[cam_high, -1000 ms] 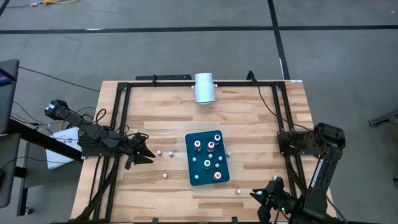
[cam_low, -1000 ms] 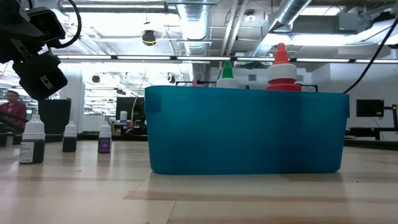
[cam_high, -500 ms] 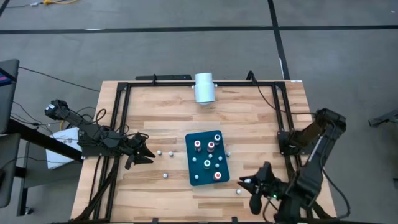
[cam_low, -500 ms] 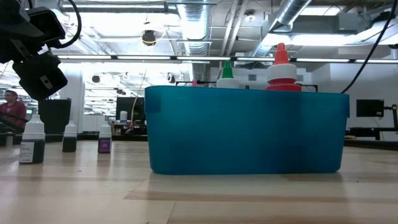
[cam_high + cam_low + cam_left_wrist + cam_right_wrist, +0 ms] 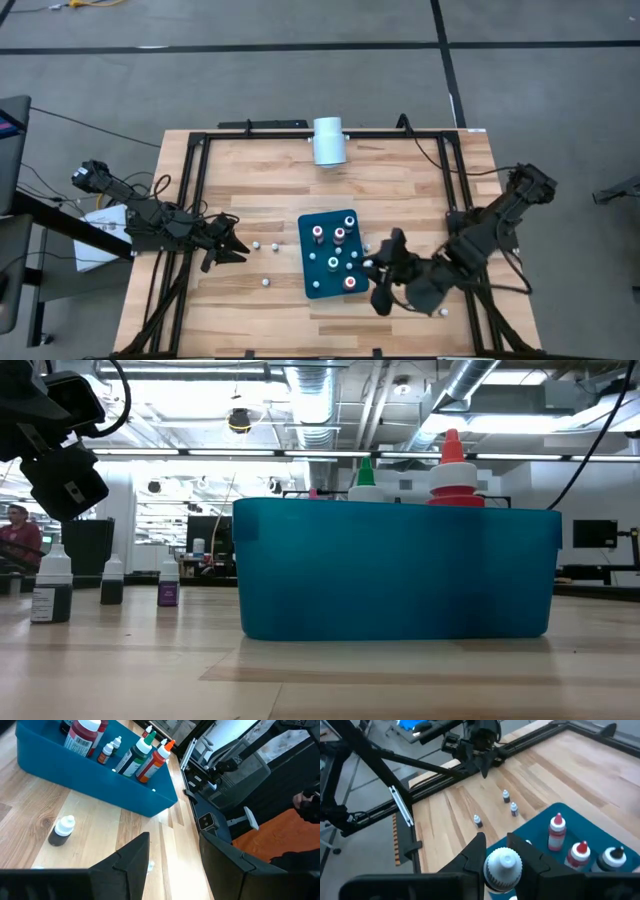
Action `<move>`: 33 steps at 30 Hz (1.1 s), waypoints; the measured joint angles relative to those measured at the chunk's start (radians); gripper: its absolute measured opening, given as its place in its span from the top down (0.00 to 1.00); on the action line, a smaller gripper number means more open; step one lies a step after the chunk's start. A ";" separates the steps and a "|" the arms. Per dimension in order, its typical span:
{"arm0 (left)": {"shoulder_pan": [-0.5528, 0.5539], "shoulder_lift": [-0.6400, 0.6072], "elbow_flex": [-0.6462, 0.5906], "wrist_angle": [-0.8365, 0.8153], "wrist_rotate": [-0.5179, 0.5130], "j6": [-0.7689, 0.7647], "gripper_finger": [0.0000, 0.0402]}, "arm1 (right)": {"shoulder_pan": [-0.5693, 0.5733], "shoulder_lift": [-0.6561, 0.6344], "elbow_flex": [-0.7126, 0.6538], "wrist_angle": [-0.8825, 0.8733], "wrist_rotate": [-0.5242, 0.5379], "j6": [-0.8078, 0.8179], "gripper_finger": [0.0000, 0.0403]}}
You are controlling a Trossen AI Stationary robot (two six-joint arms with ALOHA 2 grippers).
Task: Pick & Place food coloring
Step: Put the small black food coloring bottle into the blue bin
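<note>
I see my right end effector (image 5: pixel 502 862) clenched on a white-capped food coloring bottle (image 5: pixel 503 868), hanging just beside the teal tray (image 5: pixel 312 282) at its right edge. More bottles stand inside that tray (three others stand loose on the desk (image 5: pixel 270 180) to its left). My left end effector (image 5: pixel 232 248) waits released at the desk's left side.

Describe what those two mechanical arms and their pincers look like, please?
Both arms are dark, nearly black, built of jointed segments. The left arm trails thin black cables along its frame; the right arm is chunkier at its joints. The left pincer and the right pincer each end in two flat, angular black fingers tapering to blunt tips.
</note>
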 joint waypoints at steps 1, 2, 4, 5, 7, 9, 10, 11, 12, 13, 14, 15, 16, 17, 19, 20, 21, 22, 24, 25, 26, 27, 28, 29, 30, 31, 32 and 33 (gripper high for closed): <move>0.000 0.000 0.000 0.000 0.000 0.000 0.59 | -0.016 0.000 0.000 0.006 -0.023 -0.018 0.86; 0.000 0.000 0.000 0.000 0.000 0.000 0.59 | -0.032 0.002 0.000 0.010 -0.045 -0.033 0.86; 0.000 0.000 0.000 0.000 0.000 0.000 0.59 | -0.060 0.010 0.001 0.010 -0.089 -0.048 0.86; 0.000 0.000 0.000 0.000 0.000 0.000 0.59 | -0.069 0.012 0.000 0.008 -0.111 -0.054 0.86; 0.000 0.000 0.000 0.000 0.000 0.000 0.59 | -0.081 0.011 0.000 0.009 -0.142 -0.064 0.86; 0.000 0.000 0.000 0.000 0.000 0.000 0.59 | -0.087 0.010 0.000 0.011 -0.156 -0.085 0.86; 0.000 0.000 0.000 0.000 0.000 0.000 0.59 | -0.087 0.010 0.000 0.011 -0.157 -0.096 0.86; 0.000 0.000 0.000 0.000 0.000 0.000 0.59 | -0.087 0.010 0.000 0.011 -0.157 -0.106 0.86; 0.000 0.000 0.000 0.000 0.000 0.000 0.59 | -0.087 0.010 0.000 0.011 -0.157 -0.112 0.86; 0.000 0.000 0.000 0.000 0.000 0.000 0.59 | -0.087 0.010 0.000 0.010 -0.157 -0.114 0.86; 0.000 0.000 0.000 0.000 0.000 0.000 0.59 | -0.087 0.010 0.000 0.006 -0.158 -0.114 0.86; 0.000 0.000 0.000 0.000 0.000 0.000 0.59 | -0.087 0.010 -0.002 0.001 -0.159 -0.114 0.86; 0.000 0.000 0.000 0.000 0.000 0.000 0.59 | -0.087 0.010 -0.008 0.002 -0.159 -0.114 0.86; 0.000 0.000 0.000 0.000 0.000 0.000 0.59 | -0.090 0.010 -0.014 0.000 -0.158 -0.114 0.86; 0.000 0.000 0.000 0.000 0.000 0.000 0.59 | -0.102 0.025 -0.026 -0.002 -0.159 -0.115 0.86; 0.000 0.000 0.000 0.000 0.000 0.000 0.59 | -0.106 0.029 -0.033 -0.010 -0.161 -0.115 0.86; 0.000 0.000 0.000 0.000 0.000 0.000 0.59 | -0.107 0.029 -0.045 -0.017 -0.170 -0.115 0.86; 0.000 0.000 0.000 0.000 0.000 0.000 0.59 | -0.113 0.029 -0.058 -0.007 -0.182 -0.114 0.86; 0.000 0.000 0.000 0.000 0.000 0.000 0.59 | -0.138 0.045 -0.080 0.019 -0.210 -0.110 0.86; 0.000 0.000 0.000 0.000 0.000 0.000 0.59 | -0.146 0.054 -0.090 0.008 -0.220 -0.108 0.86; 0.000 0.000 0.000 0.000 0.000 0.000 0.59 | -0.152 0.066 -0.094 -0.012 -0.234 -0.112 0.86; 0.000 0.000 0.000 0.000 0.000 0.000 0.59 | -0.167 0.077 -0.094 -0.001 -0.242 -0.123 0.86; 0.000 0.000 0.000 0.000 0.000 0.000 0.59 | -0.180 0.083 -0.090 0.011 -0.254 -0.136 0.86; 0.000 0.000 0.000 0.000 0.000 0.003 0.59 | -0.191 0.089 -0.089 0.008 -0.265 -0.148 0.86; 0.000 0.000 0.000 0.000 0.000 0.003 0.59 | -0.205 0.098 -0.089 0.004 -0.291 -0.157 0.86; 0.000 0.000 0.000 0.000 0.000 0.003 0.59 | -0.218 0.114 -0.089 0.004 -0.313 -0.165 0.86; 0.000 0.000 0.000 0.000 0.000 0.003 0.59 | -0.232 0.130 -0.090 0.002 -0.338 -0.177 0.86; 0.000 0.000 0.000 0.000 0.000 0.003 0.59 | -0.244 0.144 -0.090 -0.008 -0.354 -0.186 0.86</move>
